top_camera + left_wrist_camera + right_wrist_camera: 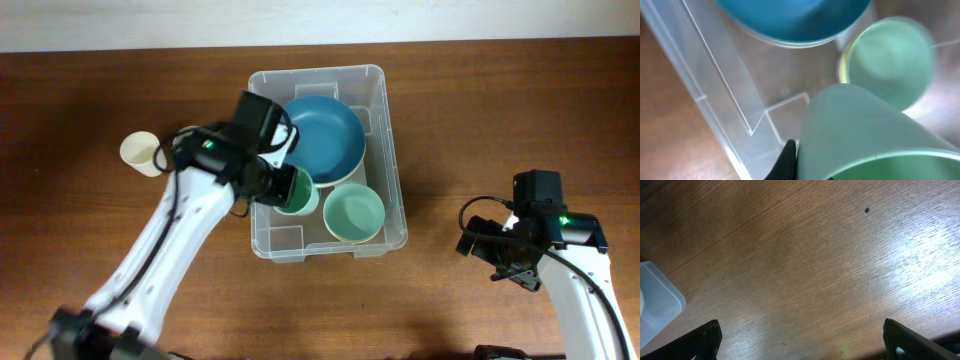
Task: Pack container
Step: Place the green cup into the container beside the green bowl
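Left hand grips green cup just inside container wall.

We log a brown wood-grain counter. Directly on it stand the clear container, near centre, and a cream cup, apart to its left. We see one dark speck on the wood.

The overhead camera is looking straight down from well above, taking in the wooden table and the whole clear container. The left wrist camera is peering slantwise from very near into that container, sharing its teal bowl, pale green bowl and green cup with the overhead view. The right wrist camera is facing down close over the tabletop, catching just one container corner at left.
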`<act>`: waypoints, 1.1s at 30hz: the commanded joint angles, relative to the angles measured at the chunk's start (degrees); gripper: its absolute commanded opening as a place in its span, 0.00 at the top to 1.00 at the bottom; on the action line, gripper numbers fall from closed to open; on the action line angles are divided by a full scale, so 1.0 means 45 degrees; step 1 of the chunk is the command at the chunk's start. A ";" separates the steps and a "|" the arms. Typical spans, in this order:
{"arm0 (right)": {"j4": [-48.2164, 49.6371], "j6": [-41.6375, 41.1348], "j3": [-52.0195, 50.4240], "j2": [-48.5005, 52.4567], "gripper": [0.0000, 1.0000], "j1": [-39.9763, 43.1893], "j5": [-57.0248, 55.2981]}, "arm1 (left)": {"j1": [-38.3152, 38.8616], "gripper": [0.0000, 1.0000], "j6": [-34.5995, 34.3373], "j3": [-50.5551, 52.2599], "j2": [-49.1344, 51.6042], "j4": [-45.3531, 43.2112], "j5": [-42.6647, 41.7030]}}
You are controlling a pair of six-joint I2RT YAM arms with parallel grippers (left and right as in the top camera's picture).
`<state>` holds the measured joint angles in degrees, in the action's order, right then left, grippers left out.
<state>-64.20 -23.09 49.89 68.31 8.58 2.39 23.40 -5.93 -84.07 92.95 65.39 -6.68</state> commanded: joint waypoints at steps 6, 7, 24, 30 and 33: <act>0.0024 0.0083 -0.0039 -0.0005 0.01 -0.0039 -0.0214 | -0.0039 1.00 0.0248 -0.0078 0.3128 0.0359 0.0772; 0.0024 0.0083 -0.0039 -0.0005 0.01 -0.0039 -0.0214 | -0.0039 0.99 0.0243 -0.0078 0.3371 0.0325 0.0772; 0.0034 0.0083 -0.0039 -0.0005 0.01 -0.0039 -0.0219 | -0.0034 0.69 0.0296 -0.0544 0.3774 0.0937 0.0777; 0.0034 0.0083 -0.0039 -0.0005 0.01 -0.0039 -0.0359 | -0.0044 0.63 0.0389 -0.2807 0.2511 0.2093 0.1632; 0.0039 0.0083 -0.0039 -0.0005 0.01 -0.0039 -0.0364 | -0.0102 0.42 0.0389 -0.4036 0.1739 0.2336 0.3385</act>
<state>-64.18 -23.09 49.89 68.34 8.58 2.09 23.40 -4.91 -96.60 107.00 75.64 0.36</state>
